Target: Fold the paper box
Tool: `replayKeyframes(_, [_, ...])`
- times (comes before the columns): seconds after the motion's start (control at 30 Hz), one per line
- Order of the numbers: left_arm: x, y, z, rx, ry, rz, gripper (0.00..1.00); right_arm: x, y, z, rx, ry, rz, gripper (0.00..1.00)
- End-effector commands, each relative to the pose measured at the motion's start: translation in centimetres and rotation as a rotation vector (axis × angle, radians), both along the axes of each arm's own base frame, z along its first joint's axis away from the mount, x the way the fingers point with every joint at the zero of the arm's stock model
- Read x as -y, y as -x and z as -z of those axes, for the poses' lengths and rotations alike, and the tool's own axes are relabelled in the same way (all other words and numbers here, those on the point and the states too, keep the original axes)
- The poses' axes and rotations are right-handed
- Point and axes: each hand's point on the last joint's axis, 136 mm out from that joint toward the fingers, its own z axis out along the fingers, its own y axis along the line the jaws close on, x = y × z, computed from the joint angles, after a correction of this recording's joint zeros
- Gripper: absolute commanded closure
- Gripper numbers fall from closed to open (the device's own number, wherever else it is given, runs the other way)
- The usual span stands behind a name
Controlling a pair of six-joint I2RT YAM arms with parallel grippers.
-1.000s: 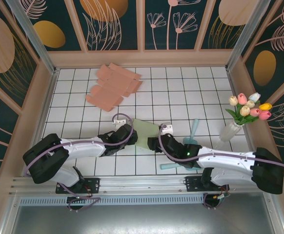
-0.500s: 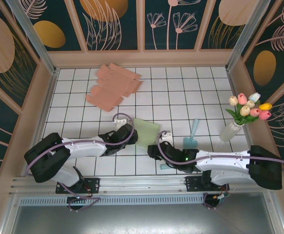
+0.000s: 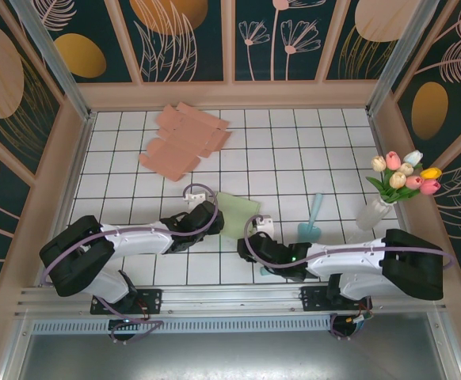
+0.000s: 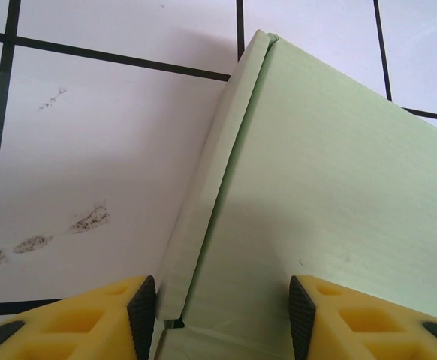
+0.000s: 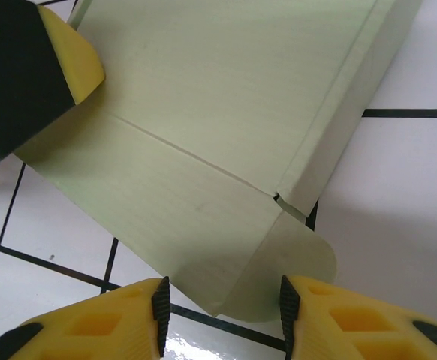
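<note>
Pale green folded paper box (image 4: 331,187) | runs off frame right of left claw (image 4: 222,315) | far end cropped beyond right claw (image 5: 222,311)

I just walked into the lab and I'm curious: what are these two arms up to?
Both arms are on a pale green paper box lying flat on the tiled table. The left hand straddles one folded edge of it; the right hand sits astride a rounded corner flap. The box is not yet folded up. A stack of pink blanks lies at the far left.
</note>
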Motion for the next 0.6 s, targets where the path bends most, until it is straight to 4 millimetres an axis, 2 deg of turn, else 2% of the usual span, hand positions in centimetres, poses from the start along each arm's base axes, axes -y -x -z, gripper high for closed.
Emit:
replayKeyframes(0.0, [-2.8,1.5,3.1,-0.077,-0.166,0.002,0.49,-1.7,-0.2,-1.2,0.010,-0.058,-0.018,0.59])
replayKeyframes(0.2, [-2.9,1.5,3.3,-0.079,-0.178,0.002,0.49,-2.3,-0.1,-1.6,0.024,-0.070,-0.047,0.66])
replayKeyframes(0.4, [-2.8,1.5,3.7,-0.086,-0.191,0.008,0.49,-3.0,-0.1,-2.1,0.042,-0.080,-0.082,0.67])
replayKeyframes(0.57, [-2.8,1.5,3.9,-0.091,-0.195,0.012,0.49,-2.8,-0.3,-1.9,0.067,-0.041,-0.091,0.70])
